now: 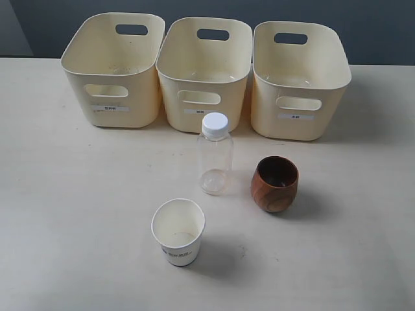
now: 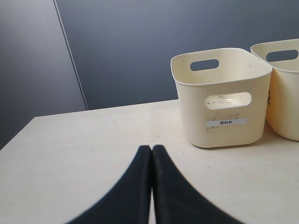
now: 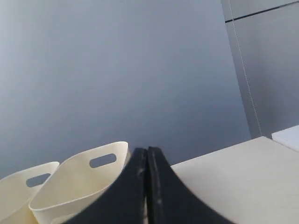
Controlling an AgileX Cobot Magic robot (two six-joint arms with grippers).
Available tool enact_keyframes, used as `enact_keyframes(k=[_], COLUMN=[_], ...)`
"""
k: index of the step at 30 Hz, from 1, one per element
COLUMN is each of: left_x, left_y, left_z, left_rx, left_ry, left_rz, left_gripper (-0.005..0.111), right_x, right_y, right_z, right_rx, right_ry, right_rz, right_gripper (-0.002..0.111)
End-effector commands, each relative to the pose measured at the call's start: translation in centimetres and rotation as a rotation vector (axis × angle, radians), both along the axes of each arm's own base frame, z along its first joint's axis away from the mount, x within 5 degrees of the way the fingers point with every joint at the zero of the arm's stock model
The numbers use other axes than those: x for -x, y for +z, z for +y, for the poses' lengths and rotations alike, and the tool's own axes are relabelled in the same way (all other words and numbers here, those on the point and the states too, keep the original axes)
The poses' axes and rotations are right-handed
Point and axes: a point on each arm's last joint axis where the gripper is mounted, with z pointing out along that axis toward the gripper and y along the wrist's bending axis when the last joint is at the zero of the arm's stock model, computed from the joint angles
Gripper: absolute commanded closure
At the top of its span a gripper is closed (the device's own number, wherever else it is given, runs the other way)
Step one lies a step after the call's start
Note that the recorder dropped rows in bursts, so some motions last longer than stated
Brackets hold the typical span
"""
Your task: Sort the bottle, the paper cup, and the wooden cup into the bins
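Standing in a row across the table's (image 1: 58, 214) twelve-o'clock edge, the three bins (image 1: 113, 68) touch side by side. From the left, the paper cup (image 1: 178, 232) sits at seven o'clock of the bottle (image 1: 214, 154), which stands upright at centre just before the middle bin; the wooden cup (image 1: 275, 184) rests at four o'clock of the bottle. The left gripper (image 2: 151, 150) has fingertips pressed together, empty; the right gripper (image 3: 146, 151) likewise.
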Motion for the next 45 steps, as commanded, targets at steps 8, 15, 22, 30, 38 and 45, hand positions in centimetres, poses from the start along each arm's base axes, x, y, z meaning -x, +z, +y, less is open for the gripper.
enact_keyframes(k=[8, 15, 22, 30, 38, 45], left_x=[0.0, 0.0, 0.0, 0.0, 0.0, 0.0], left_y=[0.0, 0.0, 0.0, 0.0, 0.0, 0.0], left_z=[0.0, 0.0, 0.0, 0.0, 0.0, 0.0], left_rx=[0.001, 0.001, 0.001, 0.001, 0.001, 0.001], left_ry=[0.001, 0.001, 0.001, 0.001, 0.001, 0.001], left_rz=[-0.010, -0.010, -0.010, -0.010, -0.010, -0.010], left_gripper=[0.107, 0.107, 0.107, 0.107, 0.107, 0.107], right_x=[0.1, 0.0, 0.0, 0.6, 3.3, 3.9], right_y=[-0.1, -0.3, -0.3, 2.4, 11.6, 19.5], right_z=[-0.2, -0.1, -0.1, -0.3, 0.6, 1.0], right_rx=[-0.301, -0.304, -0.346, -0.336, -0.113, 0.107], right_ry=[0.019, 0.033, 0.035, 0.025, 0.061, 0.033], right_rz=[-0.051, -0.021, -0.034, -0.150, -0.290, -0.271], right_gripper=[0.109, 0.109, 0.109, 0.109, 0.109, 0.109])
